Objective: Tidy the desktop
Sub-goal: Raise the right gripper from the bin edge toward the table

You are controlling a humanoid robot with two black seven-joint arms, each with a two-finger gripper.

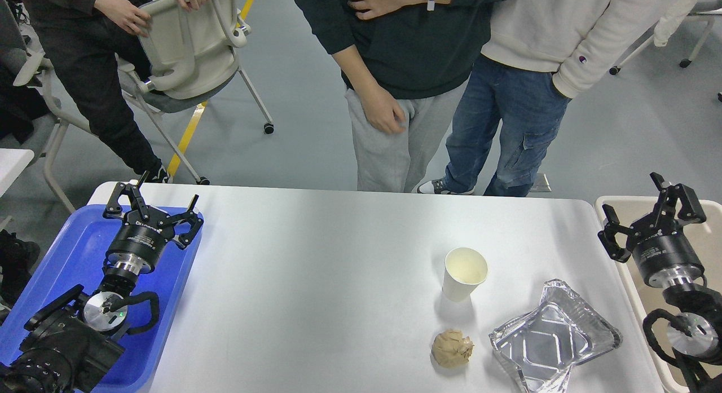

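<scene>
Desktop (316,280) surface, white and glossy, fills the middle and lower frame. On its lower right stand an upright paper cup (464,273), a crumpled brown paper ball (452,348) just below it, and a dented foil tray (554,336) to the right of both. At the lower left, the left gripper (153,208) hovers over a blue tray (67,269), fingers (119,198) spread wide, grasping nothing. At the right edge, the right gripper (651,208) hangs over a beige bin (612,204), its fingers likewise splayed and empty. People stand beyond the far edge.
</scene>
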